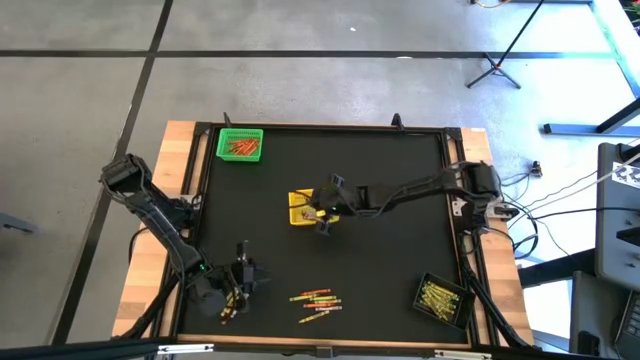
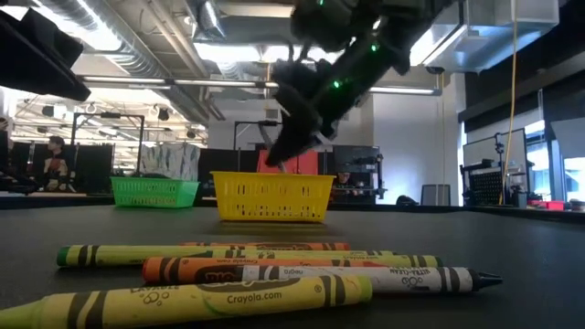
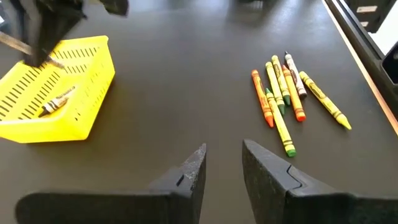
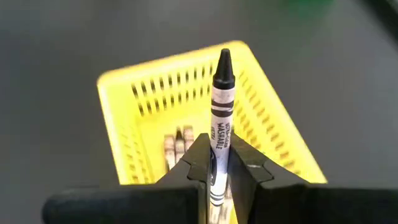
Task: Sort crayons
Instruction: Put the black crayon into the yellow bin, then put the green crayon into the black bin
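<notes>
Right gripper [image 4: 221, 165] clamps a black-tipped crayon [image 4: 221, 106] point outward above the yellow basket [image 4: 124, 106], apparently to drop it with those inside. Left gripper [image 3: 222, 163], fingers parted and empty, waits near the loose crayons [image 3: 283, 93] on the table [image 3: 186, 74]

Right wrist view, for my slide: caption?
Right claw holds a white, black-tipped crayon over the yellow basket.

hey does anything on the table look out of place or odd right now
Nothing looks damaged or spilled. A loose cluster of crayons lies unsorted on the mat between the baskets. The right end effector holds a black-tipped crayon over the yellow basket, which already holds a few similar ones.
</notes>
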Available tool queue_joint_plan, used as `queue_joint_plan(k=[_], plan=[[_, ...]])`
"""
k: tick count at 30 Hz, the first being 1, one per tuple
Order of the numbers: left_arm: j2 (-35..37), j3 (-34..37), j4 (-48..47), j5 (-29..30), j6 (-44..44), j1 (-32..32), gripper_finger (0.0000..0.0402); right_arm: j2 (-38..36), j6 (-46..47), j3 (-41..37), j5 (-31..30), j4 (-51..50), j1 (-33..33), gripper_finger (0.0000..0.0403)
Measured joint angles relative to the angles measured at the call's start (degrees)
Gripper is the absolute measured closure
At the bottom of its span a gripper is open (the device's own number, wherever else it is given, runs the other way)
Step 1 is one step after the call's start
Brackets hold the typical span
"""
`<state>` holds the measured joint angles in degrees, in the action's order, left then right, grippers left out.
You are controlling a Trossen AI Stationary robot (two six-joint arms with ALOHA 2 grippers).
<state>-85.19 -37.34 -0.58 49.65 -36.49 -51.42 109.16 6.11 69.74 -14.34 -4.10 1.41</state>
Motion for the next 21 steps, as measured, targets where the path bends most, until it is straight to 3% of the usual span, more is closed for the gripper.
queue_joint_plan(k=[11, 21], plan=[[0.0, 0.0, 0.2, 0.7, -0.5, 0.0, 0.0314, 3.9, 4.2, 0.0, 2.0, 0.7, -1.5, 0.0366], [0.0, 0.0, 0.8, 0.4, -0.5, 0.0, 0.0314, 2.4, 4.1, -0.1, 2.5, 0.1, -1.1, 0.0261]])
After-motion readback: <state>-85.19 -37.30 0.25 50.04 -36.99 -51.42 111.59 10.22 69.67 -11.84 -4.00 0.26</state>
